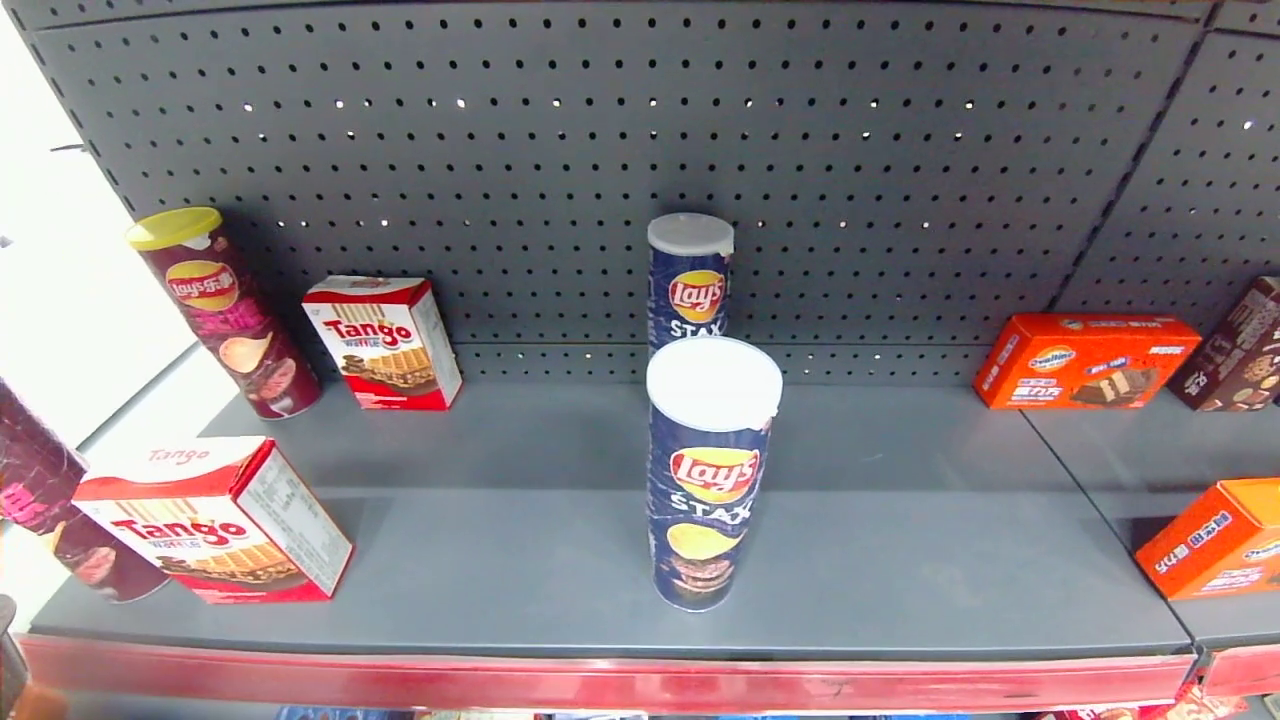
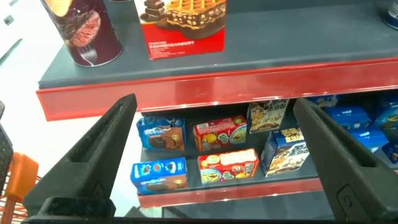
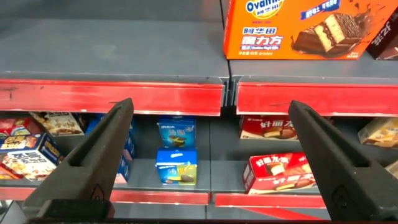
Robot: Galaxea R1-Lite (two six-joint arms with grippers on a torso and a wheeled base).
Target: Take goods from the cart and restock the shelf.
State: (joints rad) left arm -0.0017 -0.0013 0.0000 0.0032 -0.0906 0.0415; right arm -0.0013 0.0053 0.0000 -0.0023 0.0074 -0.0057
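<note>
Two dark blue chip cans stand upright on the grey shelf (image 1: 900,540): one near the front middle (image 1: 708,480), one behind it by the pegboard (image 1: 689,280). Two maroon chip cans (image 1: 230,315) and two red-and-white wafer boxes (image 1: 385,342) (image 1: 215,525) stand at the left. My left gripper (image 2: 214,158) hangs open and empty below the shelf's red front edge (image 2: 217,93), under the front wafer box (image 2: 183,25) and a maroon can (image 2: 87,31). My right gripper (image 3: 211,155) is open and empty, facing the red shelf edge (image 3: 112,96) below an orange box (image 3: 298,28).
Orange boxes (image 1: 1085,360) (image 1: 1215,540) and a brown box (image 1: 1240,350) sit on the right of the shelf. The lower shelves hold blue and red snack boxes (image 2: 217,134) (image 3: 176,165). Bare shelf lies on both sides of the front blue can.
</note>
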